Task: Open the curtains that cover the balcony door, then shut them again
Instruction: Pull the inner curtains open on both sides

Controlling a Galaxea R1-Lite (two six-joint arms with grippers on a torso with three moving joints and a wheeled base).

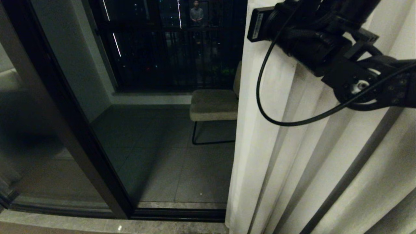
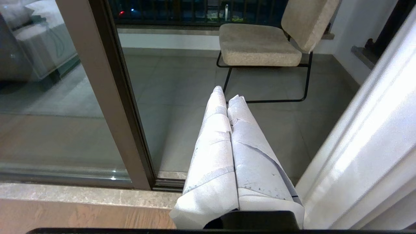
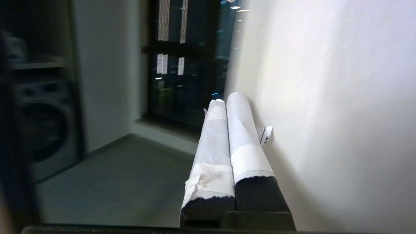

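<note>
So the curtains are bunched over on the right side of the opening, and the balcony door glass is mostly uncovered, with a beige chair visible out on the balcony. My read is that the open part is not done yet and more opening is next.

The right gripper has its 2 taped fingers pressed together with nothing between them, sitting right alongside the curtain's leading edge up high. The left gripper is also pinched closed and empty, parked low and pointing at the door.

To do this well I'd hook the closed fingers behind that front hem and push sideways across the glass, staying high near the rail so the fabric slides instead of just swinging.

The folds hang straight, long axis vertical, hem at the floor sill.
</note>
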